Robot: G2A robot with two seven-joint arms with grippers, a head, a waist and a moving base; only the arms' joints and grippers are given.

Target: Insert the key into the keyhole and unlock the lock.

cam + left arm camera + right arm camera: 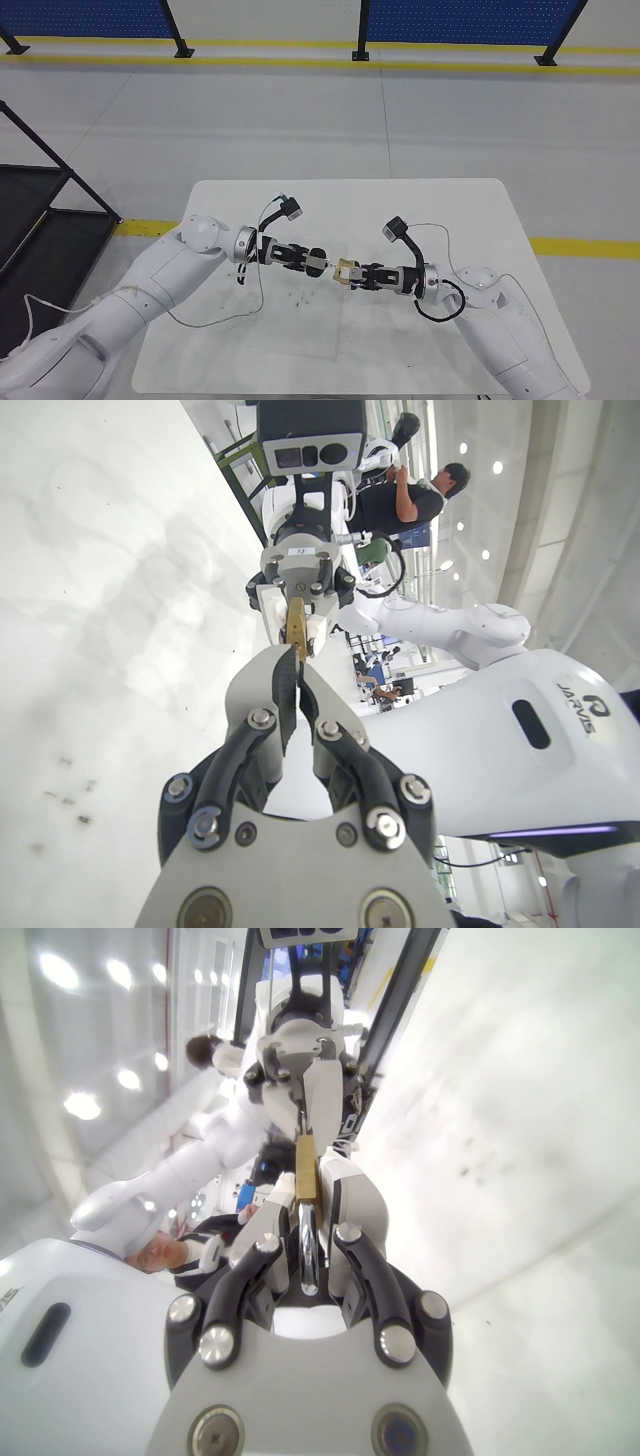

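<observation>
Brass lock [305,1173] is held over the middle of the white table [430,215], clamped in the right gripper [306,1180], its silver shackle pointing back toward that wrist; the key [298,658] is right at the lock's keyhole end, touching it, pinched tight in the left gripper [299,674]; the two grippers meet nose to nose; dark specks [298,296] dot the tabletop just beside them.

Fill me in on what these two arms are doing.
The right gripper holds a brass padlock in the air above the table, shackle toward its own wrist. The left gripper pinches the key, with its tip at the padlock's keyhole end. Whether the key is already in cannot be told.
</observation>
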